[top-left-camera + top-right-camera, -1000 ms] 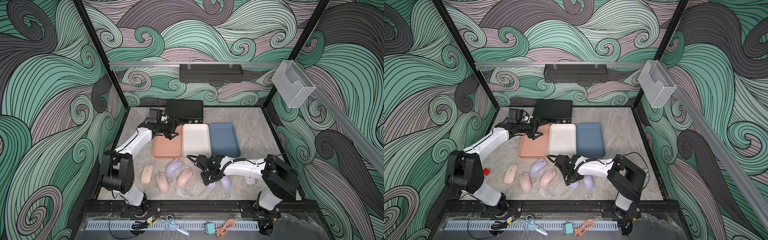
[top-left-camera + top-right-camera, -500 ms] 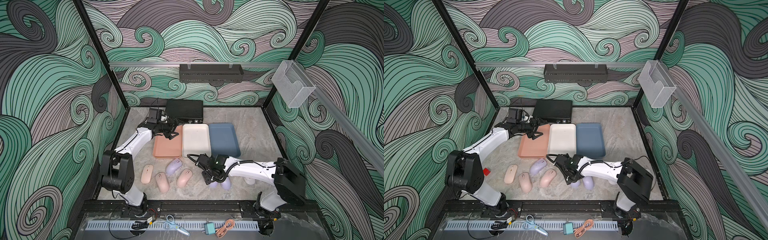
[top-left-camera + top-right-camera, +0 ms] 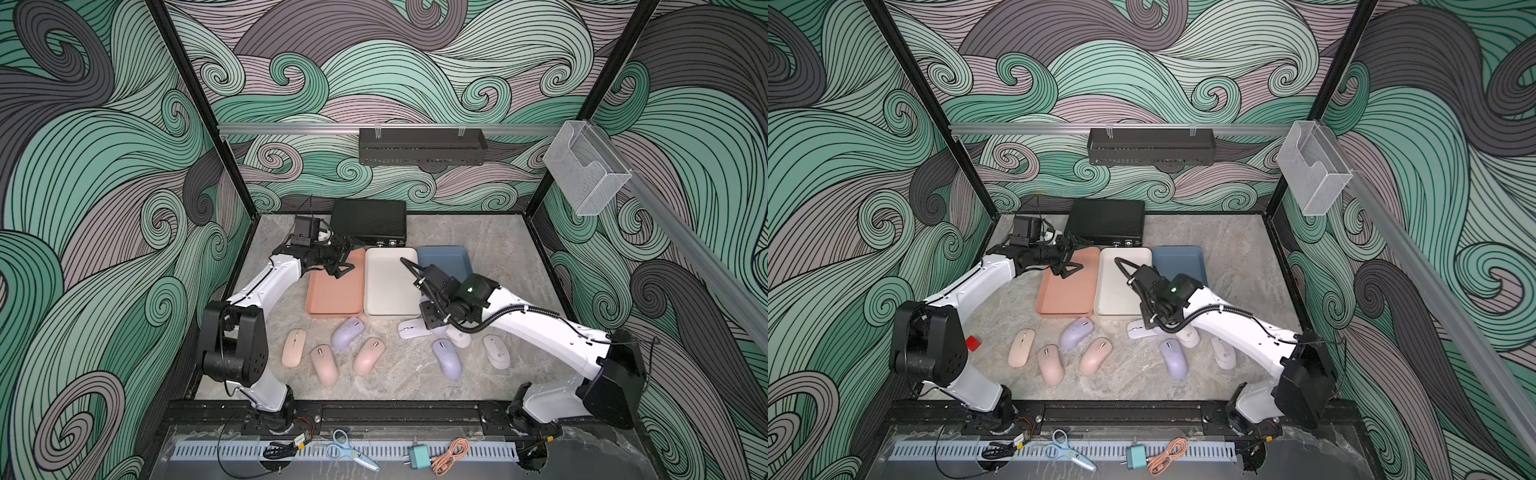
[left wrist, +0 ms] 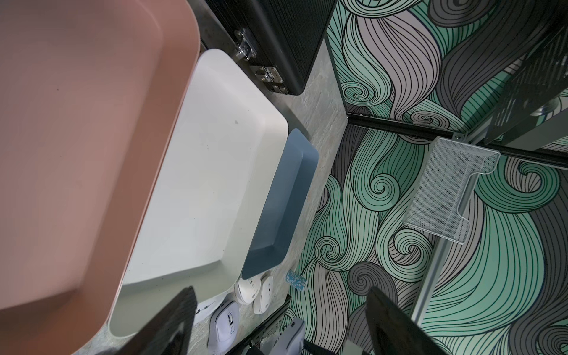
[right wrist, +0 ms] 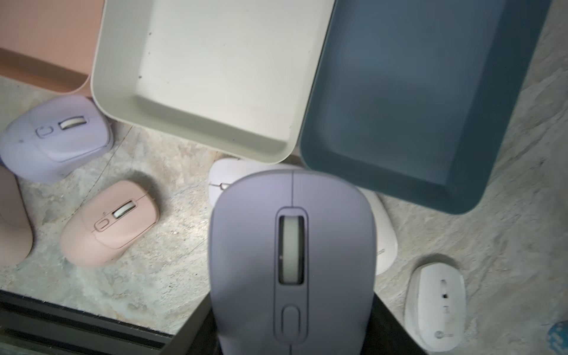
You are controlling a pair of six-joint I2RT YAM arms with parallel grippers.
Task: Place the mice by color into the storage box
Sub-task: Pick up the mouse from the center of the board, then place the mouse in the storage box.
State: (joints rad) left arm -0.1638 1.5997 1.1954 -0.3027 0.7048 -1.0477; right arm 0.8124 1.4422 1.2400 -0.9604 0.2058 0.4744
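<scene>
The right end effector (image 3: 433,319) is closed partway on a purple mouse (image 5: 292,246), gripping its sides and holding it clear of the bench (image 3: 498,270). The mouse hangs above the near ends of the white tray (image 3: 388,291) and blue tray (image 3: 444,255), where the two meet. The left end effector (image 3: 344,259) stands wide open with nothing in it, over the far end of the pink tray (image 3: 332,299). The three trays sit side by side at mid-bench. Between them and the bench's near edge lie three pink mice (image 3: 324,363), two more purple mice (image 3: 348,332) and three white mice (image 3: 496,351).
</scene>
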